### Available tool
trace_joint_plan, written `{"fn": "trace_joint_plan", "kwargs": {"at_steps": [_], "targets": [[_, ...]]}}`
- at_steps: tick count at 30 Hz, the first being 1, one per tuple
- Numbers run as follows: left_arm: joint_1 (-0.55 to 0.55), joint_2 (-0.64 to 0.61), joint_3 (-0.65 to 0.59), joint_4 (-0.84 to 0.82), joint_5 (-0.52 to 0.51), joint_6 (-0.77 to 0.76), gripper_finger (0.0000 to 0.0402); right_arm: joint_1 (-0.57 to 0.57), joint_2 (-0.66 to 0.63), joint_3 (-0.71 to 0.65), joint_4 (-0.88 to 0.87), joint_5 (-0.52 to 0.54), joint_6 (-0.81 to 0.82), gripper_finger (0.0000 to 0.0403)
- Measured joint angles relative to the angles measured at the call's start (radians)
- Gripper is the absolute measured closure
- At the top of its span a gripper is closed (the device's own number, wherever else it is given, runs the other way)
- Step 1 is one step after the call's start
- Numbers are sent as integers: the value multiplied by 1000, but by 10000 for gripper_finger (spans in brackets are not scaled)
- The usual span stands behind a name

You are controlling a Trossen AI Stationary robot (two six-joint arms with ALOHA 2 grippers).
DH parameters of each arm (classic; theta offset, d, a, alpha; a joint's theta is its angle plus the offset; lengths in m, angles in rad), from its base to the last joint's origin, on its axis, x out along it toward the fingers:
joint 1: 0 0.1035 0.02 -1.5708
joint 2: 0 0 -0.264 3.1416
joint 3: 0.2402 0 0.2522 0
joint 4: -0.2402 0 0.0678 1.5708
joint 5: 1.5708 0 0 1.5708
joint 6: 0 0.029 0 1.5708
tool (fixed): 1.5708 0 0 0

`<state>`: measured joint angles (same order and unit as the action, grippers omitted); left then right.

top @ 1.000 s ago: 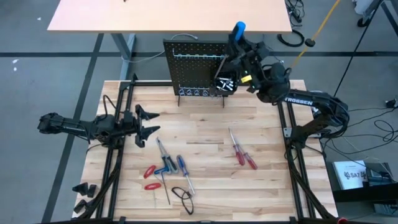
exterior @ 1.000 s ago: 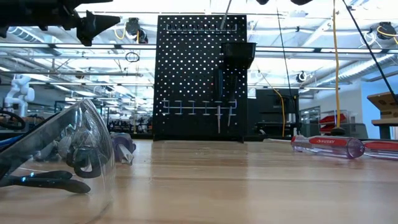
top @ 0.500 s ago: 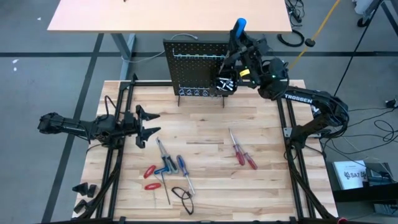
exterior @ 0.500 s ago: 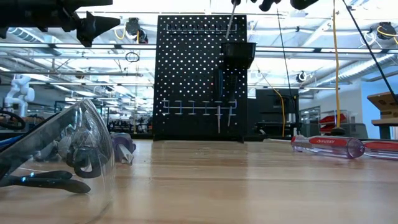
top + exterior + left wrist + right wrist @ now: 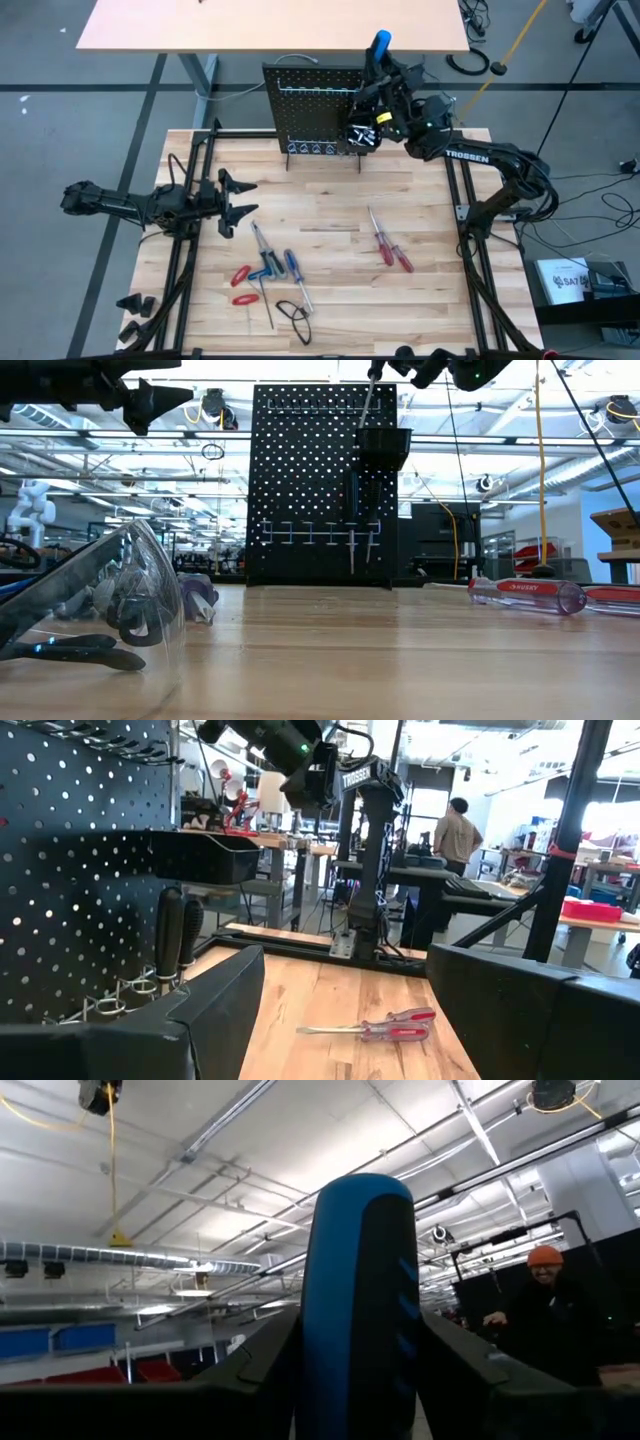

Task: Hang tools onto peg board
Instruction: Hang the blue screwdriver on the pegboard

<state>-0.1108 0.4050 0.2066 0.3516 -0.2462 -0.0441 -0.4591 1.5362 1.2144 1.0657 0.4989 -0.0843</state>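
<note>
Over on the left side of the wooden table [image 5: 330, 300] the left gripper [image 5: 243, 198] is held well above the boards with its two fingers spread wide and nothing between them. Just in front of it, toward the near edge, lies a loose cluster of tools [image 5: 268, 275]: red-handled pieces, a blue-handled screwdriver [image 5: 291, 266] and some thin metal rods, with a pair of safety glasses [image 5: 293, 312] beside them at the front. Further along, near the middle of the table, a pair of red-handled screwdrivers [image 5: 388, 245] lie alone, well apart from the cluster. At the far edge stands the peg board [image 5: 305, 105], upright, a row of hooks along its lower part and a small black bin [image 5: 384, 448] fixed on its right side; two dark-handled tools [image 5: 176, 930] already hang under the bin. To the right of that, the right gripper [image 5: 378, 72] is raised above the board's top right corner, jaws closed around a blue-and-black screwdriver handle [image 5: 362, 1305] held upright, its thin metal shaft [image 5: 366, 402] pointing down toward the bin. In the room beyond, a person in an orange cap [image 5: 552, 1315] is standing.
</note>
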Motion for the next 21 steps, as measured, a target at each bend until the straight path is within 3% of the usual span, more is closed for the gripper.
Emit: {"fn": "trace_joint_plan", "kwargs": {"at_steps": [5, 8, 15, 21], "targets": [[0, 0, 0, -2, 0, 2, 116, 2, 1, 0, 10, 8, -36, 250], [0, 0, 0, -2, 0, 6, 116, 11, 1, -12, 20, 65, -66, 250], [0, 0, 0, -2, 0, 6, 116, 17, -2, -119, 194, 148, -27, 250], [0, 0, 0, -2, 0, 0, 116, 9, 0, -167, 256, 159, -16, 250]]}}
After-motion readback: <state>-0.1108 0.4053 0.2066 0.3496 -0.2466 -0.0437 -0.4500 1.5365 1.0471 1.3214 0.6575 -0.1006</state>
